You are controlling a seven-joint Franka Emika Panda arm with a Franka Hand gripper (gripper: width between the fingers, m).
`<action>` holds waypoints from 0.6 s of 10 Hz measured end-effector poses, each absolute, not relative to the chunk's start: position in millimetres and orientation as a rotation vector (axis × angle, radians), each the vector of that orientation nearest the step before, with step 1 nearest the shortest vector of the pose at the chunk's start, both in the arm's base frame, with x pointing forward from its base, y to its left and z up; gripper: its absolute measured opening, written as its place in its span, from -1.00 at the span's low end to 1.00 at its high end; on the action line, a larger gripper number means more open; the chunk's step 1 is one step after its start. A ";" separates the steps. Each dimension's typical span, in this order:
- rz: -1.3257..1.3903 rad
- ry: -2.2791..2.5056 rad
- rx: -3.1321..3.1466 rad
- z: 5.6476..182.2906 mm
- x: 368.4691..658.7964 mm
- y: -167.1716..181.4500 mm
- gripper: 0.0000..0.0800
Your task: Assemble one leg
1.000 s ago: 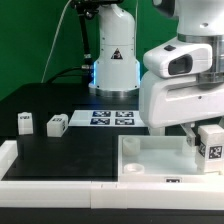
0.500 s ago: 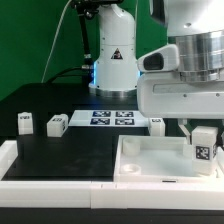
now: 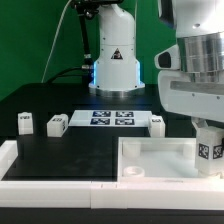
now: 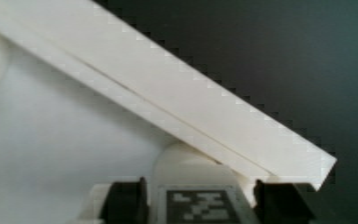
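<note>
Where the exterior view shows the arm at its right, the white two-finger gripper (image 3: 206,133) hangs over the large white square tray-like plastic tabletop (image 3: 150,168), jaws clamped on a small white blocky plastic leg (image 3: 209,150) with its black-and-white square tag facing the camera. The leg sits low at the tabletop's end on the exterior view's right; whether it touches the tray floor cannot be told. On the black table (image 3: 45,155), a first spare white tagged post (image 3: 25,122) and a second spare post (image 3: 56,124) stand side by side at the exterior view's left. A third spare post (image 3: 157,123) stands just beyond the tabletop's far rim. The thin flat white marker board (image 3: 112,118) lies between them, before the white robot base (image 3: 113,60). In the wrist view, which is blurry, two dark fingers (image 4: 126,197) flank the tagged leg and seem pressed to its sides. The tabletop's raised rim runs diagonally just beyond the leg, with dark table past it.
</note>
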State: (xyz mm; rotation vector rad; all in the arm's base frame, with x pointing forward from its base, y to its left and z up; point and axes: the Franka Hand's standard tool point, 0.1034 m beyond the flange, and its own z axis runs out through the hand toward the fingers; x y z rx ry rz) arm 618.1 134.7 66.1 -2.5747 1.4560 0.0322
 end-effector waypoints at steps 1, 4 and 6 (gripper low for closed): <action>0.023 1.368 -2.622 65.9 618.0 134.7 -0.27; -0.009 0.997 -2.788 71.4 620.8 127.5 0.58; -0.037 0.590 -2.910 74.5 623.8 124.2 0.62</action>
